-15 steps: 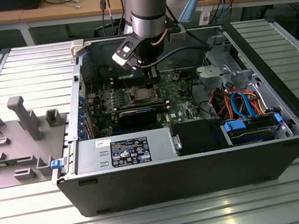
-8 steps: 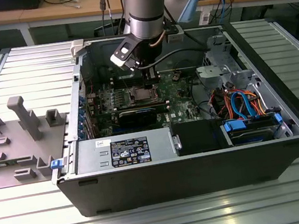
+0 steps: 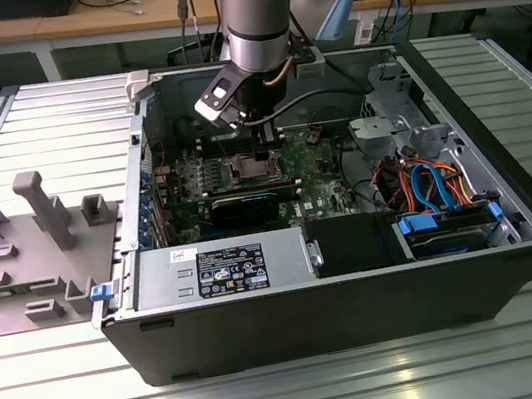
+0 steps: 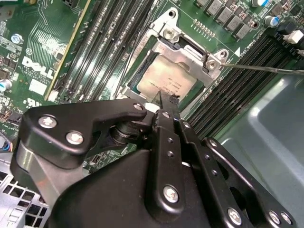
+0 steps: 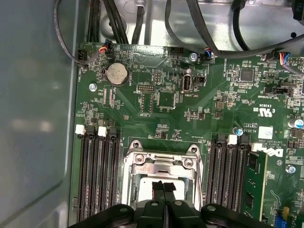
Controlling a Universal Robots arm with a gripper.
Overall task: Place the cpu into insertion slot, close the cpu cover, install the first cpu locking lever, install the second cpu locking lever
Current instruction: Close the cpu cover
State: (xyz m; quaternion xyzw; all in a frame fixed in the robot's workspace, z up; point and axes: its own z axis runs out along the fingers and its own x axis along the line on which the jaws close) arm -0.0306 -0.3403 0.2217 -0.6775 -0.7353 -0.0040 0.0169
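End effector (image 5: 164, 186), fingers together and empty, sits just above the chip (image 4: 164, 78), framed by the cover (image 4: 190, 54). You're likely at cover-closing; next contact needs a gentle, straight-down press.

Black gripper (image 4: 161, 96), fingers pressed together, tip over the edge of the cpu (image 4: 164, 78), cpu cover (image 4: 190, 53) lying flat around it, memory slots (image 4: 109, 42) flanking, green circuit board (image 4: 42, 47) beneath

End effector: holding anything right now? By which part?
Nothing held. The end effector is shut with nothing in it, its tip just over the top face of the seated cpu; whether they touch cannot be told.
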